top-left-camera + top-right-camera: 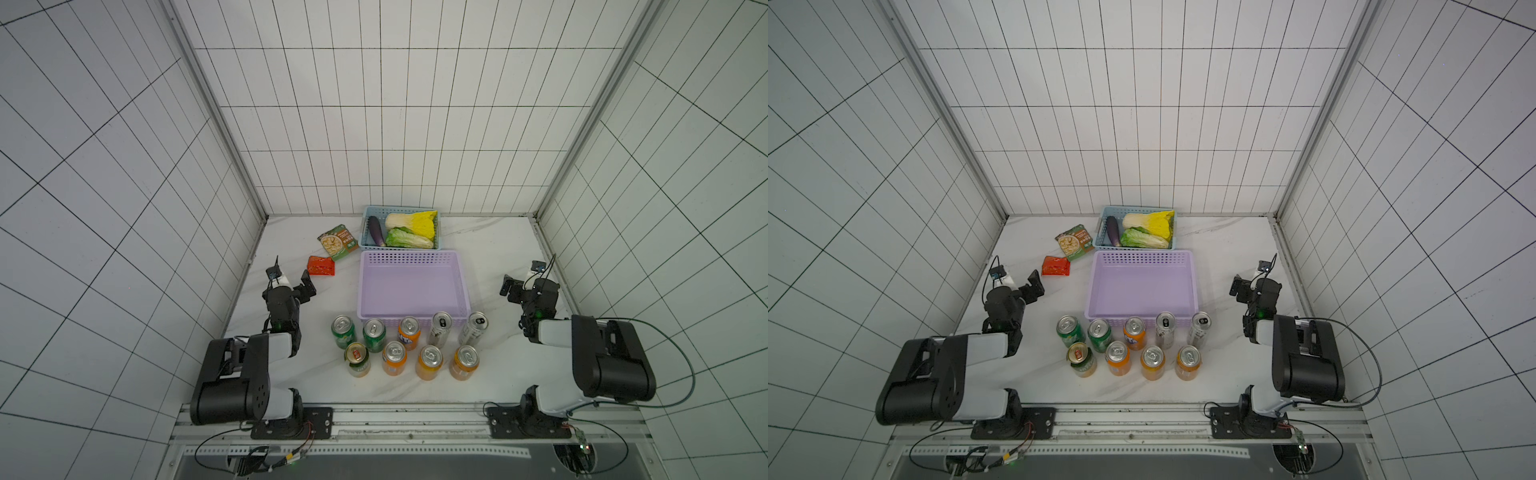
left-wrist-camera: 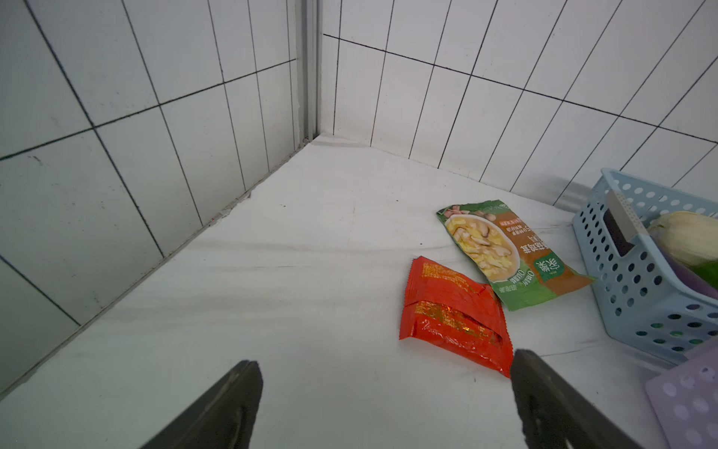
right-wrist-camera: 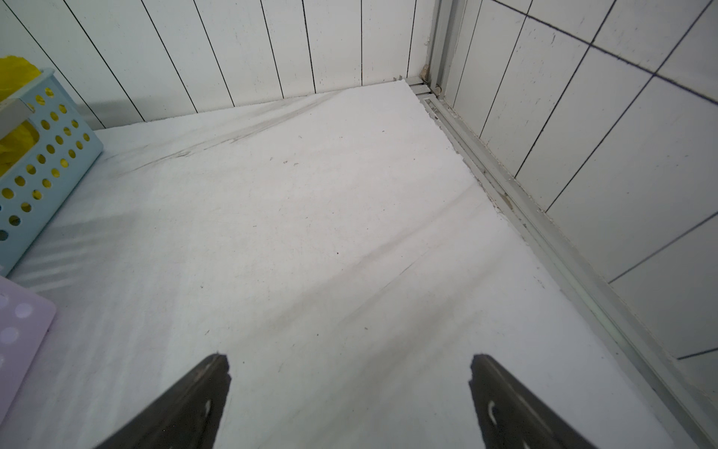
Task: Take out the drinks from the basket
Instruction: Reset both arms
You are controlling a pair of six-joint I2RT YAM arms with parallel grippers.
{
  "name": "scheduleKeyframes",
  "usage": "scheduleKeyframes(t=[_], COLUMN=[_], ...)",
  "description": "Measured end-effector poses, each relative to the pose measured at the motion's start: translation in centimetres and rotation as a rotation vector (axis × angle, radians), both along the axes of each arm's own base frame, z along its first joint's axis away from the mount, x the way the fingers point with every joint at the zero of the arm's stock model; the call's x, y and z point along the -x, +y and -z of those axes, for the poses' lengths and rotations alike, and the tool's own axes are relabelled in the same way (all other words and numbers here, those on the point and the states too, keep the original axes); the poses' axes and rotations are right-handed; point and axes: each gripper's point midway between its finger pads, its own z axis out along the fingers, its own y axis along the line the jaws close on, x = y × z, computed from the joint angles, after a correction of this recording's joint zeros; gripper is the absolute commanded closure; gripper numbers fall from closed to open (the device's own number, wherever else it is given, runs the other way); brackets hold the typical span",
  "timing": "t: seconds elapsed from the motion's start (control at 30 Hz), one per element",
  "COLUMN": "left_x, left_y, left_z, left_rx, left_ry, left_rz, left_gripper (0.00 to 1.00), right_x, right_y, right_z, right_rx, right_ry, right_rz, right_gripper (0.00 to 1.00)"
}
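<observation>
Okay, I see nine cans (image 1: 430, 361) standing between basket (image 1: 409, 259) and table's (image 1: 498, 257) near edge; left gripper (image 2: 384, 359), right gripper (image 3: 349, 357) both spread wide.

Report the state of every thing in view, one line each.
lilac basket: upright, empty.
drinks: all nine upright on the table, outside the lilac basket.
light blue basket: upright, holding vegetables.
green packet: lying flat on the table.
red packet: lying flat on the table.
left gripper: open, empty.
right gripper: open, empty.
</observation>
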Motion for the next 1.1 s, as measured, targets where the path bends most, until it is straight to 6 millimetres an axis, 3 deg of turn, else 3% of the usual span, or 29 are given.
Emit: scheduleKeyframes(t=[0.17, 0.4, 0.67, 1.1], left_x=[-0.9, -3.5, -3.3, -3.3], left_y=[-1.0, -1.6, -2.7, -2.7], left_z=[1.8, -0.7, 0.6, 1.0], left_rx=[0.001, -0.026, -0.048, -0.059], left_ry=[0.018, -0.017, 0.048, 0.069], left_rz=[0.068, 0.108, 0.134, 0.131], left_gripper=[0.02, 0.03, 0.03, 0.03], right_x=[0.0, 0.0, 0.0, 0.0], right_y=[0.0, 0.0, -0.1, -0.1], right_z=[0.0, 0.0, 0.0, 0.0], right_rx=[0.0, 0.001, 0.002, 0.002], right_ry=[0.0, 0.0, 0.0, 0.0], right_rz=[0.0, 0.002, 0.003, 0.004], right_gripper=[0.01, 0.01, 0.01, 0.01])
